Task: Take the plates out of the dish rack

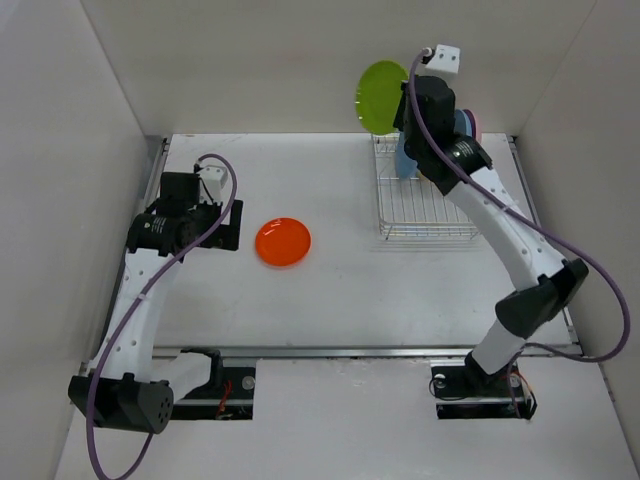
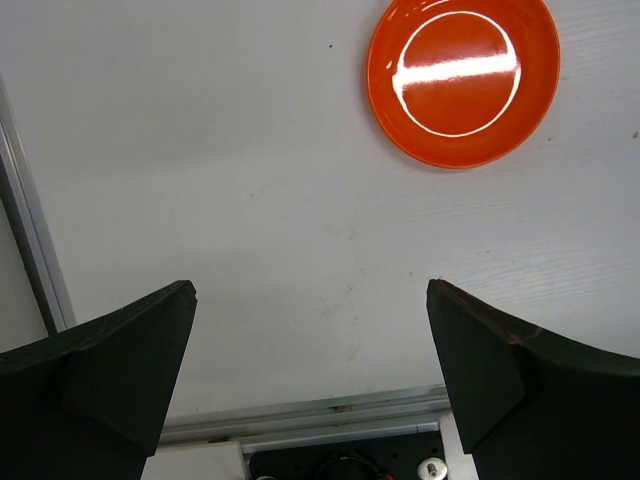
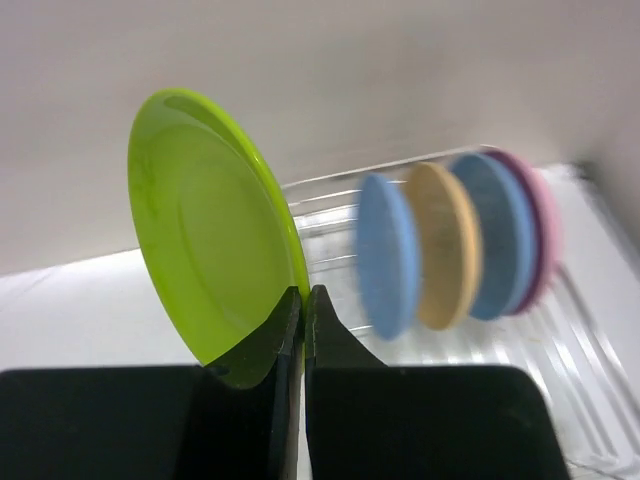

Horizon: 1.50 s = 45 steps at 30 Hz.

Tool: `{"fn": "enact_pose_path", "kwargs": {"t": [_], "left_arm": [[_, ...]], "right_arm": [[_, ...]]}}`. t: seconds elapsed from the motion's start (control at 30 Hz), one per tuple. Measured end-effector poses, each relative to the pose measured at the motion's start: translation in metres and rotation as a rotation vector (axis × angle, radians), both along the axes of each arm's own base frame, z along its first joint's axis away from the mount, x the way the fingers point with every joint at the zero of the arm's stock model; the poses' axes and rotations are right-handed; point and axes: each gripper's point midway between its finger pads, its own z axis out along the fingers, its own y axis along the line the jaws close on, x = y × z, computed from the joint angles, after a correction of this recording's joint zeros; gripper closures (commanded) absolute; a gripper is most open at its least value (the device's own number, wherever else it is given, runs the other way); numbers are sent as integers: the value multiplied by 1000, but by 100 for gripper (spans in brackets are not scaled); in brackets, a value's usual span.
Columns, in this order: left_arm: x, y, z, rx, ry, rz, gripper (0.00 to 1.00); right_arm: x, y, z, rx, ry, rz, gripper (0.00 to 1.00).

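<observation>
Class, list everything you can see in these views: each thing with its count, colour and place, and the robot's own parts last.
green plate: 1, lime, held on edge above the rack's far left
orange plate: 1, orange, flat on the table, left of centre
standing plates: 5, light blue, tan, darker blue, purple, pink, on edge in the rack's far end
rack: 1, silver wire, far right of the table
table: 1, white
left gripper: 1, black, open, over bare table near the orange plate
right gripper: 1, black, shut on the green plate's rim
</observation>
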Motion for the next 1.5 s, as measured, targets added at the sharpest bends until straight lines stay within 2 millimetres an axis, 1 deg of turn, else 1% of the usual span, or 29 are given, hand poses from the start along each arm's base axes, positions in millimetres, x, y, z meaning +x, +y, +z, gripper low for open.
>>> {"fn": "enact_pose_path", "kwargs": {"t": [0.03, 0.07, 0.1, 0.13, 0.2, 0.27, 0.3, 0.33, 0.37, 0.43, 0.47, 0.5, 0.53, 0.57, 0.63, 0.67, 0.7, 0.77, 0.83, 0.93, 1.03, 1.1, 1.17, 1.2, 1.23, 1.3, 1.37, 1.43, 1.5], "left_arm": [[0, 1, 0, 3, -1, 3, 0], [0, 1, 1, 5, -3, 5, 0], [0, 2, 1, 10, -6, 9, 0], [0, 4, 2, 15, -8, 14, 0], [-1, 6, 3, 24, -14, 22, 0], [-1, 8, 4, 30, -21, 29, 0], [-1, 9, 5, 34, -25, 32, 0], [-2, 10, 6, 37, -30, 35, 0], [-2, 10, 7, 39, -34, 38, 0], [-3, 11, 9, 41, -42, 41, 0], [-3, 12, 10, 43, -47, 43, 0], [-4, 12, 11, 45, -50, 45, 0], [-4, 13, 12, 46, -53, 46, 0], [-5, 13, 12, 47, -55, 48, 0], [-5, 14, 12, 49, -58, 50, 0], [-5, 14, 13, 51, -59, 52, 0], [-5, 14, 13, 51, -59, 52, 0], [-5, 14, 12, 52, -58, 52, 0], [-5, 15, 12, 53, -58, 54, 0], [-5, 15, 12, 54, -57, 54, 0], [-5, 15, 12, 54, -57, 54, 0], [-5, 15, 12, 54, -57, 54, 0], [-5, 15, 12, 54, -57, 54, 0], [-5, 15, 12, 54, -57, 54, 0], [-5, 15, 12, 54, -57, 54, 0], [-5, 15, 12, 54, -57, 54, 0], [-5, 15, 12, 54, -57, 54, 0], [-5, 15, 12, 54, -57, 54, 0], [-5, 15, 12, 55, -57, 54, 0]], "right_arm": [[-9, 13, 8, 21, -19, 66, 100], [-15, 28, 12, 38, -27, 148, 100], [-16, 46, 9, 52, -22, 236, 100], [-16, 64, 0, 61, -5, 323, 100], [-13, 110, -29, 84, 58, 531, 100], [-7, 158, -86, 114, 182, 721, 100], [-6, 181, -122, 134, 262, 806, 100], [-8, 201, -163, 157, 354, 880, 100], [-11, 213, -199, 182, 437, 927, 100], [-26, 231, -278, 235, 628, 994, 100], [-37, 234, -311, 262, 718, 1011, 100], [-49, 236, -339, 288, 797, 1021, 100], [-60, 238, -357, 327, 864, 1037, 100], [-68, 241, -366, 367, 908, 1057, 100], [-75, 246, -364, 407, 927, 1098, 100], [-75, 248, -361, 410, 919, 1108, 99], [-73, 250, -358, 412, 906, 1117, 94], [-71, 251, -356, 412, 896, 1120, 86], [-71, 251, -356, 417, 899, 1116, 71], [-71, 249, -359, 401, 902, 1106, 42], [-73, 246, -364, 362, 911, 1097, 32], [-75, 247, -363, 327, 909, 1099, 30], [-79, 243, -359, 272, 910, 1080, 25], [-81, 240, -355, 245, 908, 1067, 23], [-80, 235, -348, 216, 895, 1046, 22], [-76, 224, -325, 165, 847, 990, 18], [-58, 201, -289, 108, 757, 872, 12], [-32, 166, -244, 64, 634, 712, 11], [-1, 116, -192, 41, 493, 511, 9]]}}
